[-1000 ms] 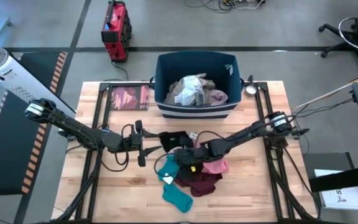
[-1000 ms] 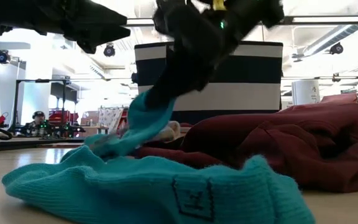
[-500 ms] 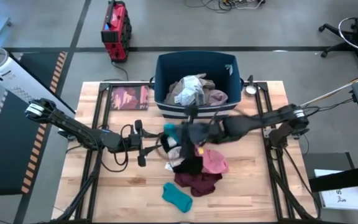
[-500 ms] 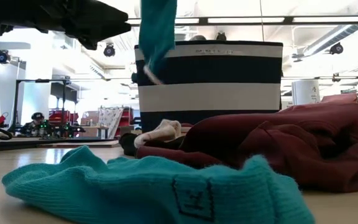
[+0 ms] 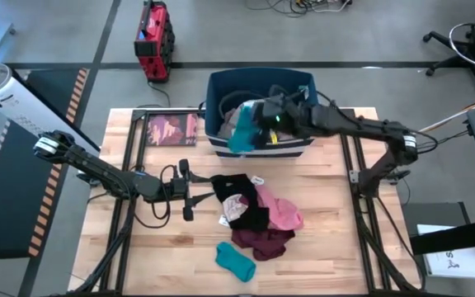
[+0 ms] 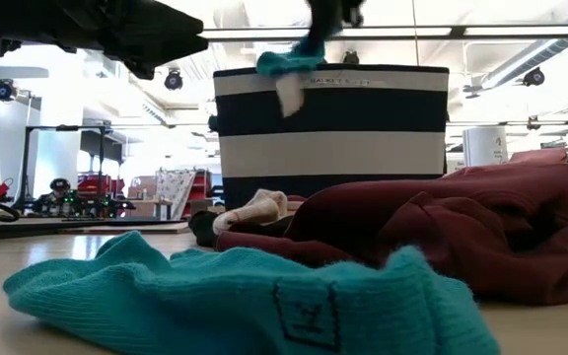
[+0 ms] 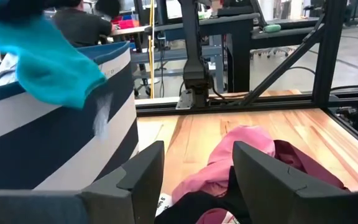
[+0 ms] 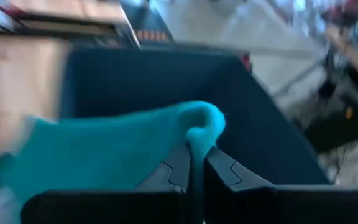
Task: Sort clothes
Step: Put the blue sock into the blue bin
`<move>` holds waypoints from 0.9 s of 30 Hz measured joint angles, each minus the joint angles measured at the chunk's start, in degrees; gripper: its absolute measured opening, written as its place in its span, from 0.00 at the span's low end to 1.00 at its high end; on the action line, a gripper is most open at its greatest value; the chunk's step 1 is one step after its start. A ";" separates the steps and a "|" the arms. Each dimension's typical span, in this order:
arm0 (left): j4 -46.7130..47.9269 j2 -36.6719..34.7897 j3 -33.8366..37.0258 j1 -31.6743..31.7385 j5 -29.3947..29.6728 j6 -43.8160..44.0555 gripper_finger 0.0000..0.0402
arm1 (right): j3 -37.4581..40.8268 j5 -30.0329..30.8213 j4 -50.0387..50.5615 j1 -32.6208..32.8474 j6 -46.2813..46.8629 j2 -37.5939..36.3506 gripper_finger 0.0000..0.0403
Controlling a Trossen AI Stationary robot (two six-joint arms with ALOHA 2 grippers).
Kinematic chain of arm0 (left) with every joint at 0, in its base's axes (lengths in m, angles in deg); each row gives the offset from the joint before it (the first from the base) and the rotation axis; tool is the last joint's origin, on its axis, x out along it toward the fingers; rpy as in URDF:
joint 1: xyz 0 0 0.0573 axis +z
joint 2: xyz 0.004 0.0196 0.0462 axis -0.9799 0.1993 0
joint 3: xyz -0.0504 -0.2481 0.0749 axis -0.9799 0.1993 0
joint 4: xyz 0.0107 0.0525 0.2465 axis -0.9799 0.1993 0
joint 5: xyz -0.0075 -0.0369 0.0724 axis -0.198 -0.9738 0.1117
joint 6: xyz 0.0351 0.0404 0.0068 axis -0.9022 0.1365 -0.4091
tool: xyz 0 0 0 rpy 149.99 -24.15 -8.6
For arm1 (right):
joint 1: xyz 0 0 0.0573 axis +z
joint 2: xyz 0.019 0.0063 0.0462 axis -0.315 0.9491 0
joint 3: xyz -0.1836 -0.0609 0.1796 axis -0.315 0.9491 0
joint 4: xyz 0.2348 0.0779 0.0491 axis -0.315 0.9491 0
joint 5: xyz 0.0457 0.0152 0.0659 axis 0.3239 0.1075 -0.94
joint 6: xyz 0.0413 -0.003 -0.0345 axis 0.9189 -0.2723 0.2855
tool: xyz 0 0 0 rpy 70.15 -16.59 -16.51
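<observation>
Sorting was at the drop stage, one teal piece (image 5: 242, 136) hanging at the front rim of the bin (image 5: 218, 91).

Farthest left, the left gripper (image 5: 186, 190) waited well above the worktop (image 5: 320, 239), its fingers (image 7: 135, 180) spread with nothing between them, aimed toward the pile from just beside it. That pile lay at the worktop's middle: a black piece (image 5: 233, 188) nearest the left gripper, a pink one (image 5: 283, 212) on the far side, a maroon one (image 5: 262, 241) in front. A second teal piece (image 5: 235, 261) lay apart from the pile, toward the front edge.

Further right and at the back, the right gripper (image 5: 264, 115) reached over the bin, pinching the held teal piece, which draped down partly outside the bin's front wall. The right wrist view showed the fingers (image 8: 166, 174) pressed together on a fold of it, with the bin's inside behind. Pale garments (image 5: 258, 107) already lay in the bin.

By my judgement, the next move called for carrying the piece a little further over the opening before letting go, since the trailing end hung over the rim and could snag or slide out onto the worktop. After that, the pile remained to be sorted.
</observation>
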 joint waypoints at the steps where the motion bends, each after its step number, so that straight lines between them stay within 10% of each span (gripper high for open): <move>1: -0.02 0.00 0.00 0.00 0.00 0.00 0.45 | 1.35 -1.57 -0.54 -1.96 0.72 0.28 0.00; 10: 0.22 0.00 0.00 0.02 0.00 0.00 0.41 | 9.82 -14.85 -5.92 -14.81 6.15 2.31 0.00; 27: 0.11 0.00 0.00 -0.20 0.00 0.40 0.43 | 19.91 -18.84 -8.08 -22.93 10.91 2.61 0.00</move>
